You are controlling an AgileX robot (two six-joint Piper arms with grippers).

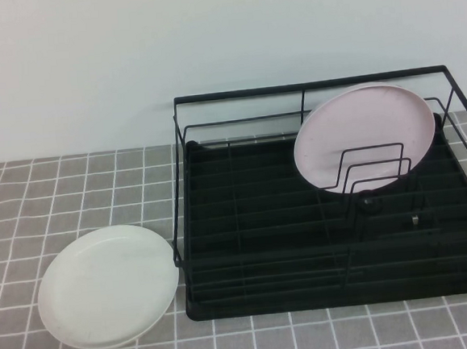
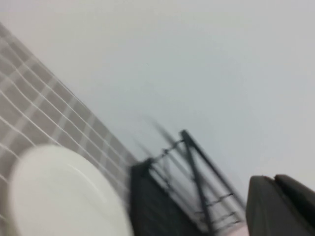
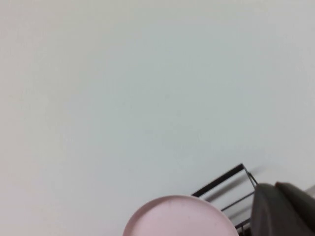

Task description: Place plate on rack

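Note:
The white plate (image 1: 109, 286) lies flat on the checked cloth, just left of the black wire rack (image 1: 308, 302). Neither arm shows in the high view. In the left wrist view my left gripper (image 2: 273, 178) has its two dark fingers pressed together and holds nothing. It is raised, with the plate (image 2: 59, 196) and the rack's corner (image 2: 194, 167) below and ahead of it. In the right wrist view my right gripper (image 3: 274, 186) is also shut and empty, and faces the wall above the rack's wire frame (image 3: 219, 183).
A pale pink plate (image 1: 365, 136) stands tilted in the upright dividers at the rack's back right; it also shows in the right wrist view (image 3: 179, 217). A grey checked tablecloth (image 1: 73, 195) covers the table, and a plain pale wall stands behind.

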